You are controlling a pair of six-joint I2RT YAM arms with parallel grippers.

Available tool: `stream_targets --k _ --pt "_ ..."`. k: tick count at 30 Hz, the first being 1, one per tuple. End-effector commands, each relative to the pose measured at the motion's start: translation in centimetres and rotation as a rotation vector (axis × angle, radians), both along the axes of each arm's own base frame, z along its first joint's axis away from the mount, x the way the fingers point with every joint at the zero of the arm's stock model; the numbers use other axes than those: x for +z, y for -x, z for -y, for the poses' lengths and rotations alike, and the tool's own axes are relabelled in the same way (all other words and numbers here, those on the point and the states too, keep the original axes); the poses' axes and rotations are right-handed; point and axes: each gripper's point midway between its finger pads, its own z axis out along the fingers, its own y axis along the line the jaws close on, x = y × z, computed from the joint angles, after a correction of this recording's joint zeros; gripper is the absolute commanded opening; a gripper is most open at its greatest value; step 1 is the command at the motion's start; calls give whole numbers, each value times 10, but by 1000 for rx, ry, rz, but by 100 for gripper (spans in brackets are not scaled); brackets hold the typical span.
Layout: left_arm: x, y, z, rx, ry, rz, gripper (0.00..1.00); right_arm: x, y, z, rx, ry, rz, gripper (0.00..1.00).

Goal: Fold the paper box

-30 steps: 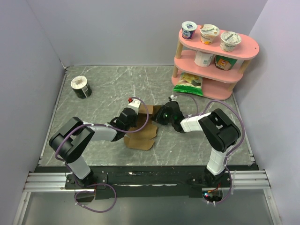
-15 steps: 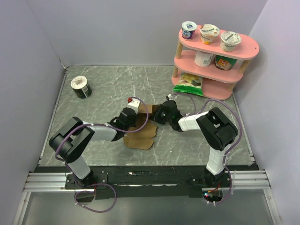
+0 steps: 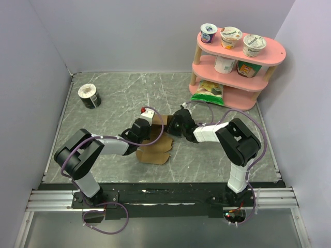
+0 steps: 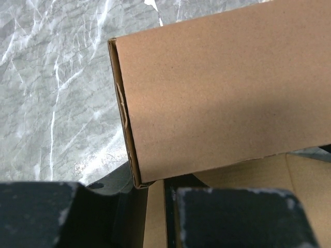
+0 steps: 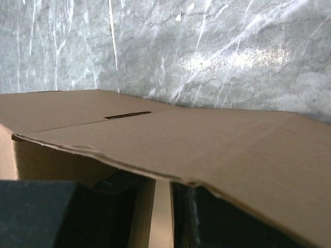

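While the left fingers (image 4: pixel 232 219) have kept their place, the right fingers (image 5: pixel 36 214) have slid away from the shelf (image 3: pixel 227 97) and closer against the box (image 3: pixel 155 151). The box lies on the counter (image 3: pixel 119 93), nearer the arms than the shelf and to its left. That push probably means a wall panel is being raised against the left grip. Much of the sheet lies flat, so folding looks far from done. Both pairs of fingers are almost closed, each pinching a strip of cardboard in its narrow gap. From above, the wrists hide the fingertips and the raised panel. The wrist views crop the box, so I cannot tell which flap each holds.
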Motion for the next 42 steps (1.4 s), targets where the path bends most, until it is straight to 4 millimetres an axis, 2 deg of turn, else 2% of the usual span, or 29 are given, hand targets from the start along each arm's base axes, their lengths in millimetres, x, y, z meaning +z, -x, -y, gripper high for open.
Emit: stream_targets --k 1,3,4,6,7,8,9,10,12,13,14,15,17,18,19,21,23,25,26,28,29,31,32,33,34,35,36,38,42 --pt "10 -6 16 -9 43 5 17 -23 27 -4 34 23 -72 24" --pt "5 -8 8 33 11 -3 15 -18 31 0 40 1 -52 29" --pt "4 -9 6 45 9 -7 14 -4 29 2 46 -12 -15 31" --pt "1 -11 1 61 1 -19 14 2 36 12 59 3 15 42" --pt "1 -11 0 66 5 -23 14 19 37 14 85 9 70 48" --pt "-1 -12 -1 68 1 -30 14 24 42 18 100 22 86 57" --pt "-1 -12 -1 69 0 -33 14 20 51 27 105 53 84 60" --pt "-1 -13 -2 74 -4 -34 14 33 58 33 134 70 124 62" --pt "-2 -15 -4 81 -10 -42 14 30 77 47 166 120 136 66" --pt "-4 -14 -3 80 -7 -48 14 47 81 52 184 123 191 66" --pt "-4 -15 -3 80 -7 -53 14 45 92 60 199 147 174 67" --pt "-4 -16 -4 83 -3 -57 14 58 99 67 212 149 220 68" --pt "-6 -16 -4 77 -4 -62 15 62 113 80 225 176 222 72" --pt "-6 -16 -4 76 -2 -61 15 86 112 84 225 164 298 75" --pt "-4 -16 -2 66 5 -60 15 91 115 89 227 183 307 81" --pt "-4 -15 -1 60 7 -61 15 118 110 102 210 215 341 83" --pt "-5 -14 0 51 9 -67 15 145 88 125 108 260 361 87" --pt "-4 -14 1 49 15 -67 15 155 72 133 91 271 350 85" --pt "-6 -12 2 43 18 -71 15 173 58 135 61 262 387 83" --pt "-4 -13 3 37 25 -68 15 170 33 146 26 296 379 78" --pt "-5 -12 4 35 25 -71 15 180 22 144 28 283 398 77" --pt "-4 -12 5 30 27 -73 15 168 -6 153 4 313 380 74" --pt "-6 -12 4 30 24 -77 15 175 -19 152 4 304 395 74" --pt "-6 -11 5 28 27 -78 15 156 -32 154 18 332 357 73" --pt "-6 -12 5 28 28 -77 15 151 -43 160 7 344 343 73" --pt "-6 -12 5 27 27 -77 15 156 -57 160 7 348 354 73" --pt "-7 -12 5 29 23 -80 15 133 -66 160 32 376 308 72" --pt "-7 -12 5 29 23 -82 15 118 -83 160 70 399 288 71" --pt "-10 -12 5 36 19 -89 15 96 -89 139 175 351 289 70"
